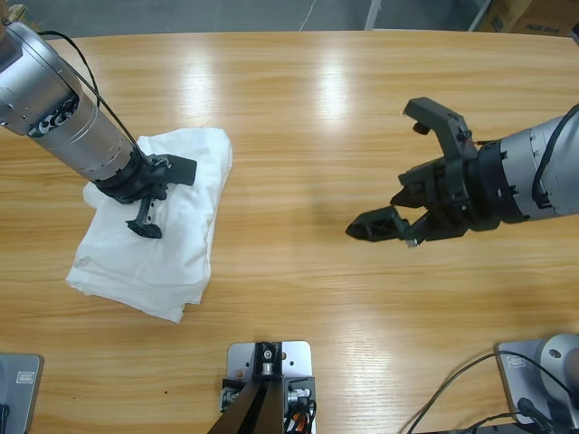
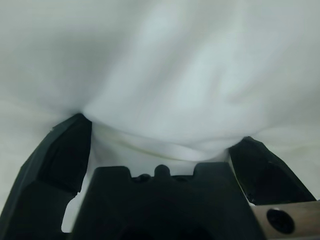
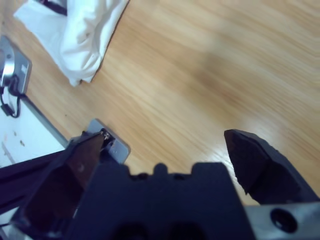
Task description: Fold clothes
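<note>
Left gripper [image 1: 163,199], jaws apart, presses into the folded white T-shirt [image 1: 172,262]; right gripper [image 1: 412,172] hovers open, empty. Risk: lifting could drag layers, undoing folds.

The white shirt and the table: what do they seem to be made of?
The white shirt looks like soft matte cotton: it creases and bunches under the left gripper. The table looks like varnished wood or wood veneer: grain lines and glossy light reflections.
</note>
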